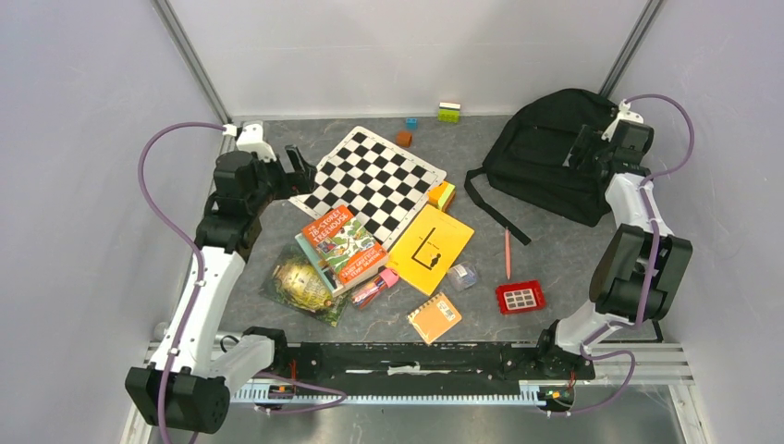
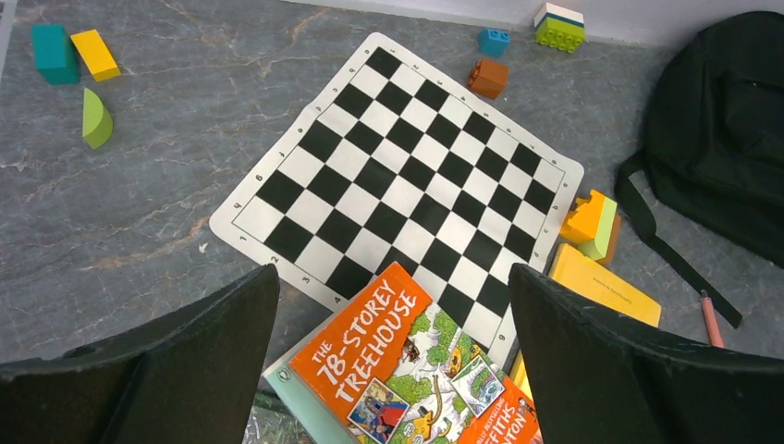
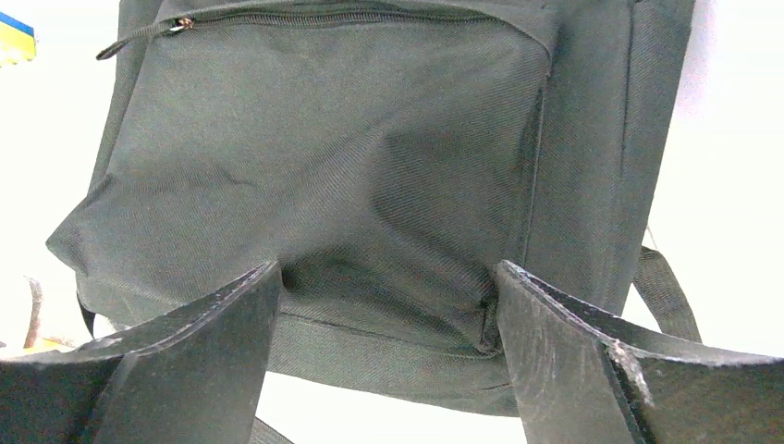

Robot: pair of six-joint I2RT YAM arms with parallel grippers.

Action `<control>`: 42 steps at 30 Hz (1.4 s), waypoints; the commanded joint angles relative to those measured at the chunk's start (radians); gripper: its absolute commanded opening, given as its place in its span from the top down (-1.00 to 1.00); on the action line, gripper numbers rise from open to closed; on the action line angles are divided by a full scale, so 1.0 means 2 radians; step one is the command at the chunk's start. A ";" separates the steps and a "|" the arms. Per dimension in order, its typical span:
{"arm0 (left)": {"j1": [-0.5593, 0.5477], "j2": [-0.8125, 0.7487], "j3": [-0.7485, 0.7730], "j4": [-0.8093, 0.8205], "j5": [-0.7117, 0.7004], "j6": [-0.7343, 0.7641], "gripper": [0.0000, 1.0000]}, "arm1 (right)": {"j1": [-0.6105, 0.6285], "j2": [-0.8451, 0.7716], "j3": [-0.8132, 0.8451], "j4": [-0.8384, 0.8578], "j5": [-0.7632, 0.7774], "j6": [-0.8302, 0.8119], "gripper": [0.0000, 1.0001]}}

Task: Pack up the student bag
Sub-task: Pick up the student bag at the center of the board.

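Observation:
The student bag (image 1: 541,162) is a large black backpack lying at the back right of the table, its straps trailing toward the middle. My right gripper (image 1: 584,150) is down on its right side. In the right wrist view the bag's zipped front pocket (image 3: 351,157) fills the frame, and the right gripper (image 3: 388,277) stands open with both fingertips pressed into the fabric, which puckers between them. My left gripper (image 1: 298,168) hovers open over the left of the table. The left wrist view shows nothing between the left gripper's (image 2: 393,277) fingers, only the orange book (image 2: 388,361) below.
A checkered mat (image 1: 374,180) lies mid-table. Near it are the orange book (image 1: 344,242), a green book (image 1: 300,285), a yellow book (image 1: 430,248), a small notebook (image 1: 434,317), a red calculator (image 1: 520,296), a pen (image 1: 507,252) and toy blocks (image 1: 449,112). More blocks (image 2: 74,54) lie at the far left.

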State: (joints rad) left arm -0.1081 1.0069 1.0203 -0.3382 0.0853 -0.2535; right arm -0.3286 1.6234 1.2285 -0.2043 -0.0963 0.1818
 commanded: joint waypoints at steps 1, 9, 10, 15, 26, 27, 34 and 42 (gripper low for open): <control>-0.013 -0.010 -0.004 0.014 -0.027 0.034 -0.99 | 0.002 0.009 0.017 0.001 -0.013 -0.015 -0.77; -0.046 0.001 -0.012 0.019 -0.034 0.036 -0.99 | 0.002 0.027 0.019 0.005 -0.025 -0.008 -0.12; -0.056 0.006 -0.012 0.020 -0.031 0.039 -0.99 | 0.002 0.020 0.017 0.009 -0.031 -0.008 0.07; -0.087 0.020 -0.012 0.016 -0.039 0.043 -0.99 | 0.002 -0.026 0.007 0.029 -0.045 0.005 0.95; -0.097 0.024 0.002 0.002 -0.028 0.011 -0.99 | 0.008 -0.173 0.005 0.089 -0.160 0.062 1.00; -0.097 0.023 0.011 -0.013 -0.019 0.000 -0.99 | 0.011 -0.188 -0.001 0.096 -0.175 0.069 1.00; -0.095 -0.019 0.087 -0.136 0.072 -0.082 -0.99 | 0.035 -0.317 -0.056 0.191 -0.244 0.119 1.00; -0.095 -0.100 0.061 -0.109 0.163 -0.246 -0.99 | 0.068 -0.374 -0.073 0.254 -0.355 0.159 1.00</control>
State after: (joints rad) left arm -0.2985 0.8589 1.1526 -0.5789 0.2691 -0.5232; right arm -0.2287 0.9314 1.0920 0.0628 -0.6510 0.4232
